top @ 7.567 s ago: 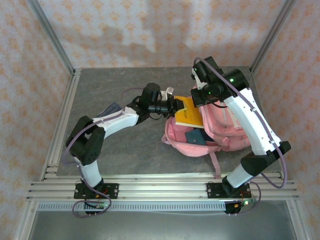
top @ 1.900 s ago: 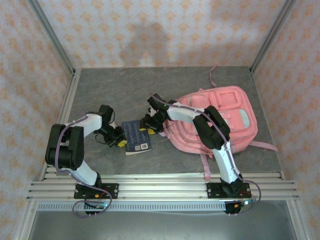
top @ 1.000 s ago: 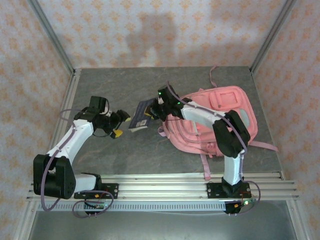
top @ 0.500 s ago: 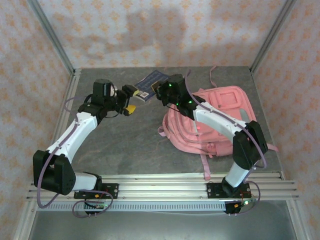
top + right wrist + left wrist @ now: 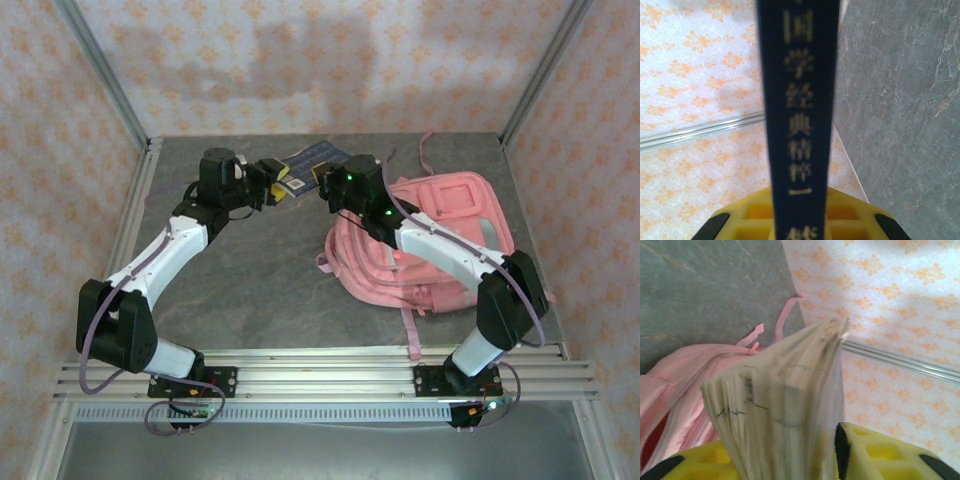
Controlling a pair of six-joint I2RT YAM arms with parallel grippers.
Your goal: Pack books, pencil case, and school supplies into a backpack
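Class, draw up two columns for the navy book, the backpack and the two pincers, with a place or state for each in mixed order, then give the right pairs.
Things:
1. navy book
2. backpack
3. left pincer
4. right pincer

States:
A. clamped on the spine with gold lettering
B. lying on the grey table
C. closing on the page edges
D. held by the right pincer only

Pairs: 1-D, 2-B, 3-C, 4-A
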